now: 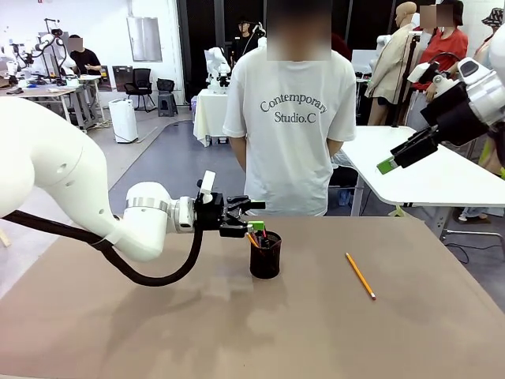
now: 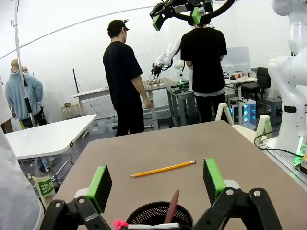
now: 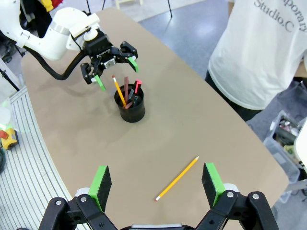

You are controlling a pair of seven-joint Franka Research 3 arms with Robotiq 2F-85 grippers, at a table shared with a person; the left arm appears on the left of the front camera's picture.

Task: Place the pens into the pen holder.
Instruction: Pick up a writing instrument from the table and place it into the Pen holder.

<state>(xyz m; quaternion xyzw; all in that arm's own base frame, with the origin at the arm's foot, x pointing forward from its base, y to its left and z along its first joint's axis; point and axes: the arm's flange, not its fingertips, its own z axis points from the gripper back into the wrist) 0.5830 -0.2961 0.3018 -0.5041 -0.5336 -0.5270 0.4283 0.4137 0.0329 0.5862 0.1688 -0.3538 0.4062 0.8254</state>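
The black mesh pen holder [image 1: 265, 256] stands mid-table with three pens upright in it: a yellow-orange one [image 3: 118, 90], a brownish-pink one [image 3: 126, 89] and a dark one with a red tip [image 3: 136, 88]. My left gripper [image 1: 249, 219] hovers open just left of and above the holder's rim [image 2: 144, 214], its green pads on either side and nothing between them. Another yellow pencil [image 1: 360, 275] lies flat on the table to the right of the holder. High over the table's right side, my right gripper [image 1: 397, 159] is open and empty, and looks down on that pencil [image 3: 177, 178].
A person in a white T-shirt [image 1: 296, 118] stands at the far edge, hands behind the back. A white table [image 1: 426, 170] stands beyond the right corner. The brown tabletop [image 1: 237, 332] is bare in front of the holder.
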